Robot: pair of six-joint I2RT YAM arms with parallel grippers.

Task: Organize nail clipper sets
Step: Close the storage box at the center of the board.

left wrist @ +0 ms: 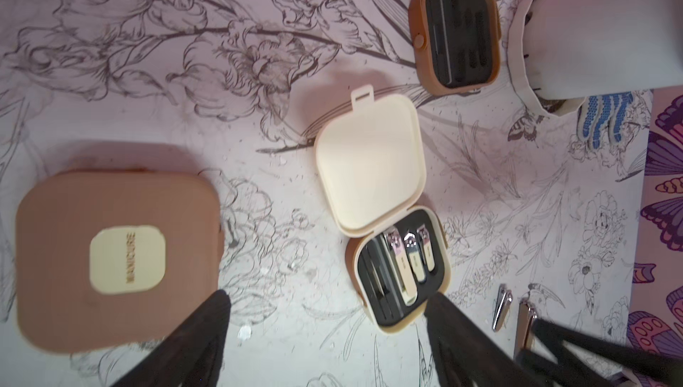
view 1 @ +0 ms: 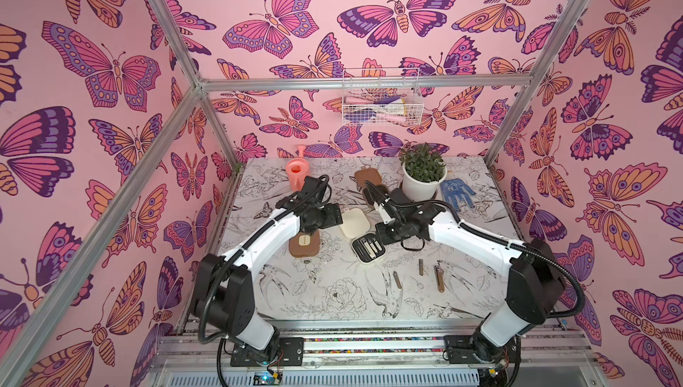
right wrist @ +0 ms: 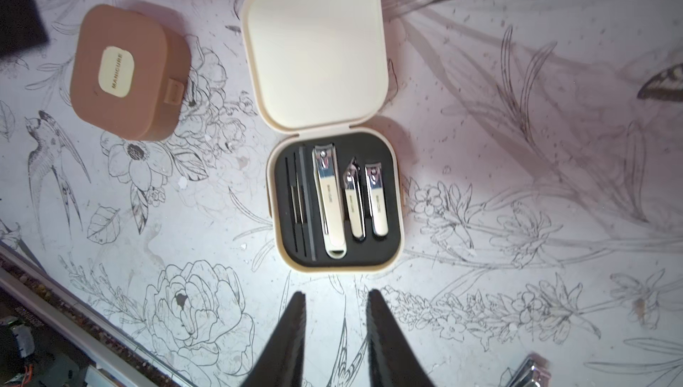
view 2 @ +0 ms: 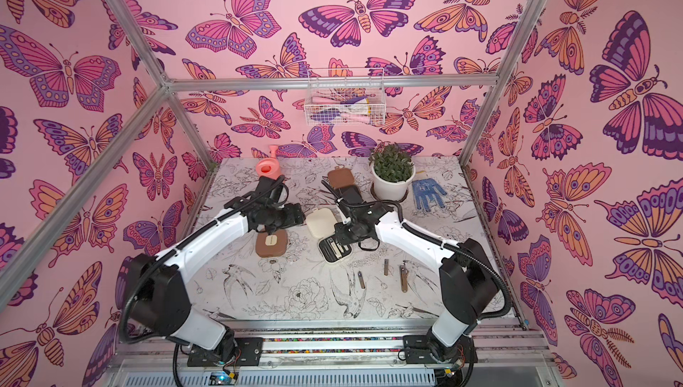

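One cream case (right wrist: pixel 314 52) lies just ahead of right tool (right wrist: pixel 336 292), near left tool (left wrist: pixel 329 294), both parted, empty.

Blue glove (view 1: pixel 456 193) lies beside the potted plant (view 1: pixel 421 183)

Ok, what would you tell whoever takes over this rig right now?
Left claw: open, empty, near the closed tan case.
Right claw: open, empty, by the cream case.
Done: cream case filled, seated clippers in place, lid open; closed tan case finished.
Left: three loose clippers, front right, probably go into the open tan case by the plant pot; then shut both lids.
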